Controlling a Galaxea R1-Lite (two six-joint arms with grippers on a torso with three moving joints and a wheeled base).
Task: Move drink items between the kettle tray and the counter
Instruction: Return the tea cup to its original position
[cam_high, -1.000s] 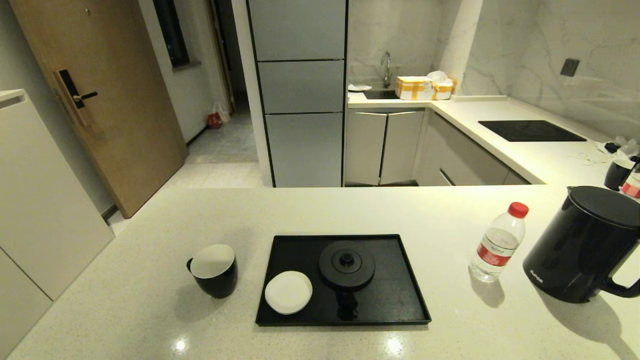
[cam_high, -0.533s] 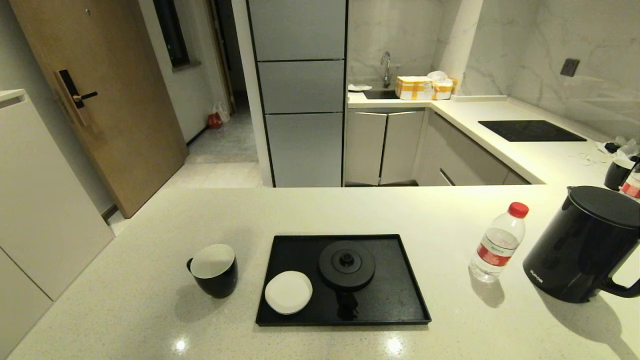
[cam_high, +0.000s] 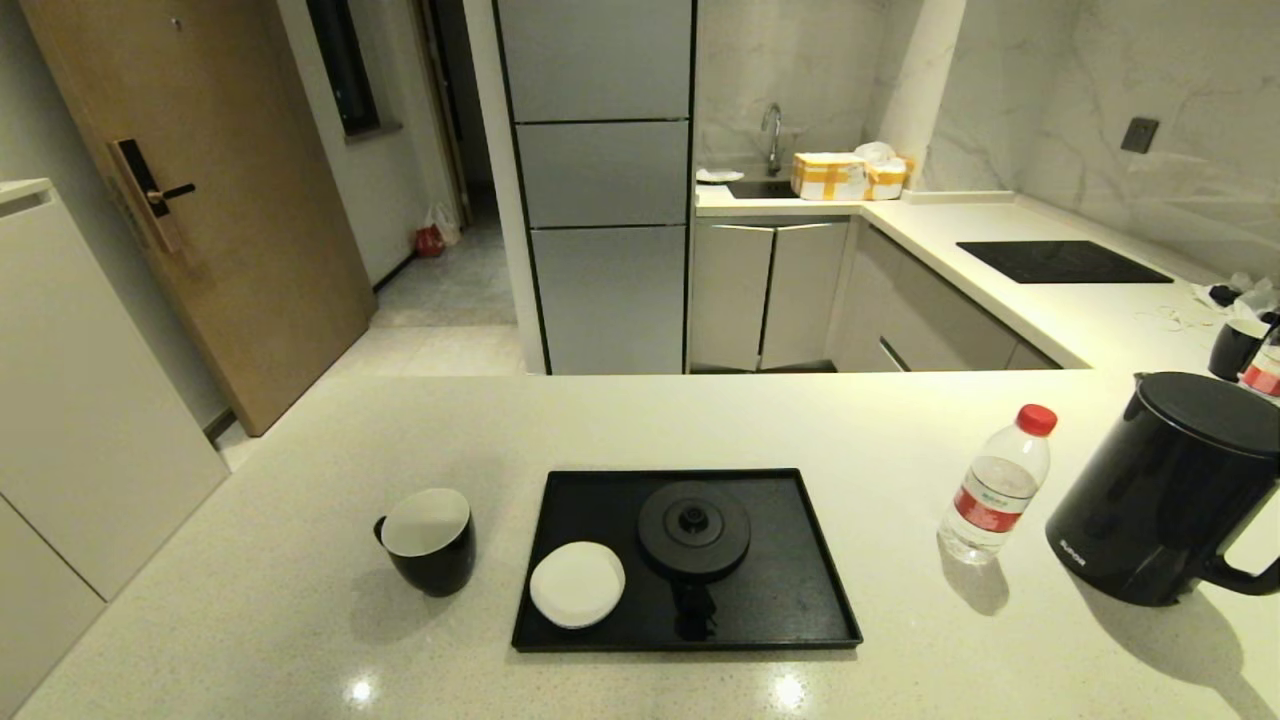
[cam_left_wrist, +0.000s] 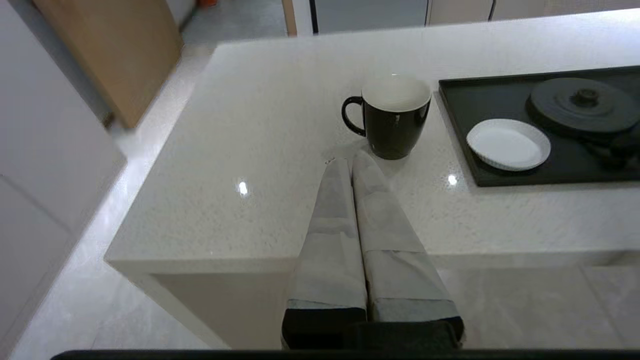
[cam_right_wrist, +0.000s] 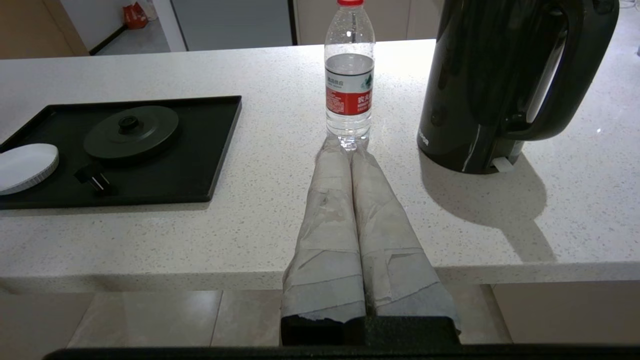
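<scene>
A: OK, grippers?
B: Left gripper (cam_left_wrist: 351, 162) pinched closed, empty, at the near counter (cam_high: 250, 620) edge short of the mug (cam_high: 430, 540). Right gripper (cam_right_wrist: 348, 150) likewise, near the water bottle (cam_high: 995, 485).
A: Rest?
B: Kettle (cam_high: 1165, 490) far right, on counter. Kettle tray (cam_high: 790, 610) centre holds base disc (cam_high: 694, 528) and white coaster (cam_high: 577, 584); mug left of tray.

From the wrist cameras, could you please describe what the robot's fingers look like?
Each gripper, left gripper and right gripper, has two long, tapering fingers wrapped in pale grey tape, creased and seamed in bands, rising from a black base. No cables or printed markings show.
</scene>
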